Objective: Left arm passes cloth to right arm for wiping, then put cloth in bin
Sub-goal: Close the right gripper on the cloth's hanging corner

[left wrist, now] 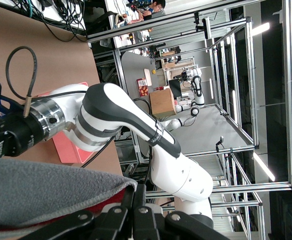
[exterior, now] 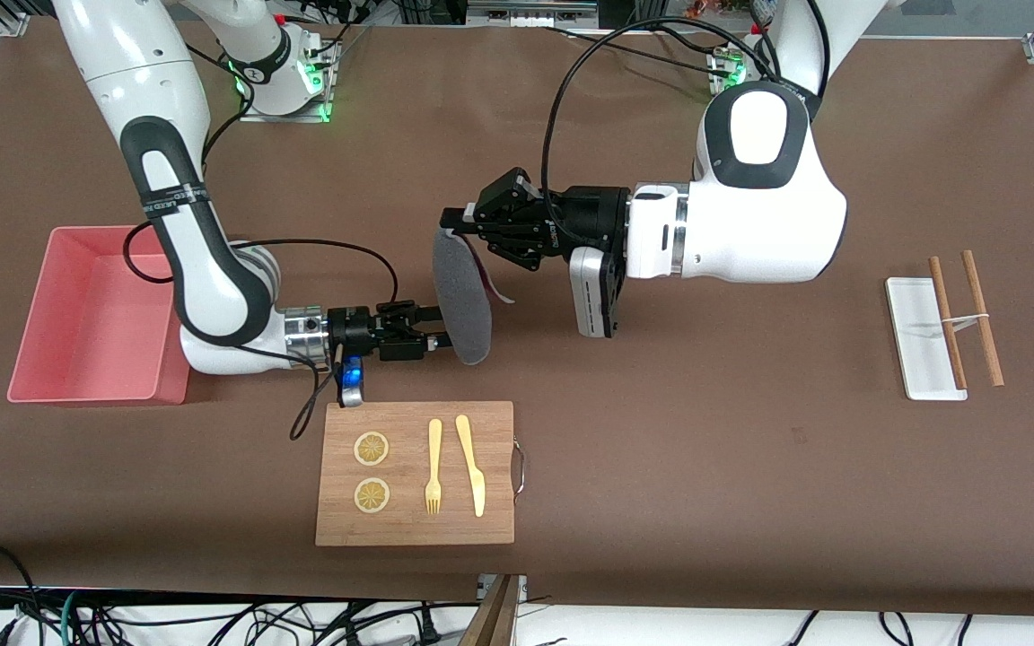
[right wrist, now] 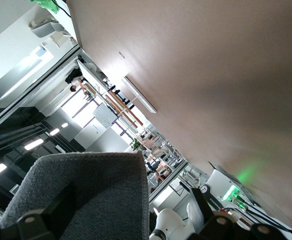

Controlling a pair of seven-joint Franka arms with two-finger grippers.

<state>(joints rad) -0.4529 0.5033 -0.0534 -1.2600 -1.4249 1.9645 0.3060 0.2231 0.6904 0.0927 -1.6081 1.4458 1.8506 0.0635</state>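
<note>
The left hand [exterior: 463,229] pinches the top edge of the grey cloth [exterior: 463,301], which hangs in the air above the brown worktop [exterior: 705,467]. The right hand [exterior: 434,330] has its fingers wide, both on one side of the cloth's lower part, not yet gripping. If the left lets go before the right clamps, the cloth could drop near the wooden board [exterior: 416,473], well short of the pink bin [exterior: 91,314].
</note>
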